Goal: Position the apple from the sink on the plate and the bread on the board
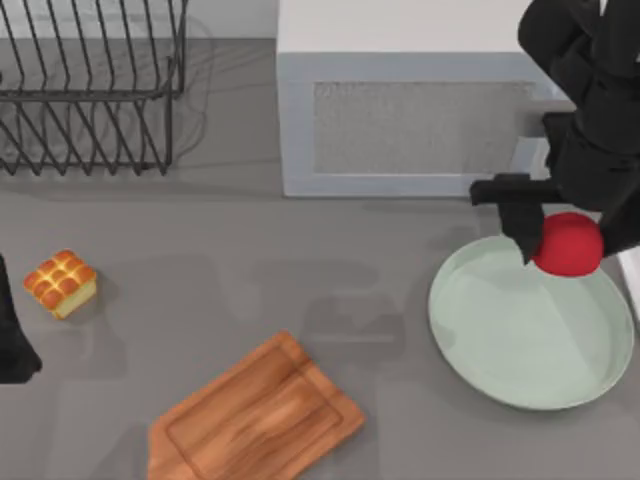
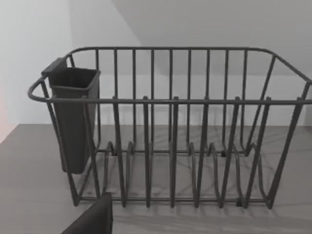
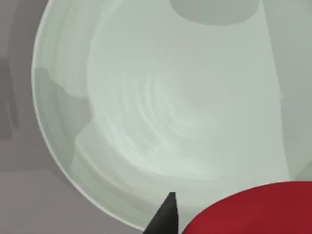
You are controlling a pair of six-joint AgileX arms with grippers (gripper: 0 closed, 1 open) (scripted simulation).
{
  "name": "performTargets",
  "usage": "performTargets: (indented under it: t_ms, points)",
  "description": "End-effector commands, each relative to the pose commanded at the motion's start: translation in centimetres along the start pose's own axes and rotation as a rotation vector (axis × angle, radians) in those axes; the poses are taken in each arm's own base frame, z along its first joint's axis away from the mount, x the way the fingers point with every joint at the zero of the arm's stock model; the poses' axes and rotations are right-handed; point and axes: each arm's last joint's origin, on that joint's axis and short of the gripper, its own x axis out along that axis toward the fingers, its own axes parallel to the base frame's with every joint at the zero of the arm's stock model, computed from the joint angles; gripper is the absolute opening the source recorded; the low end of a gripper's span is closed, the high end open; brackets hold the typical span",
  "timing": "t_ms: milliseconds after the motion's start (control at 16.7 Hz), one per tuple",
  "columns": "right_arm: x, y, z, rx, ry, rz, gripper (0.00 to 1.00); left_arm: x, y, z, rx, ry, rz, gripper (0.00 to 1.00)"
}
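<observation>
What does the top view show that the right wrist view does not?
Top view alone: the bread on the table at left, the board at the bottom edge, a wire rack, a grey sink unit, and the left arm parked at the left edge. Right wrist view alone: a dark fingertip up close. Both: the plate and the apple held above its rim by the right gripper.

No readable text, label, brand, number or sign anywhere.

Right claw [image 1: 550, 245]: fingers clamped on the apple [image 1: 568, 243], arm reaching in above it.
Left arm [image 1: 12, 340]: parked.
</observation>
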Motion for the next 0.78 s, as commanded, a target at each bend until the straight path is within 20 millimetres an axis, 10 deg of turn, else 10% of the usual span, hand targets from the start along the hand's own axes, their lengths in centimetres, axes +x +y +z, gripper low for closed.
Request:
performTargets:
  t_ms: [120,780]
  points:
    - [0.0,0.0,0.0,0.0,0.0,0.0,0.0,0.0,0.0,0.0,0.0,0.0,0.0,1.0]
    - [0.0,0.0,0.0,0.0,0.0,0.0,0.83,0.0,0.0,0.0,0.0,0.0,0.0,1.0]
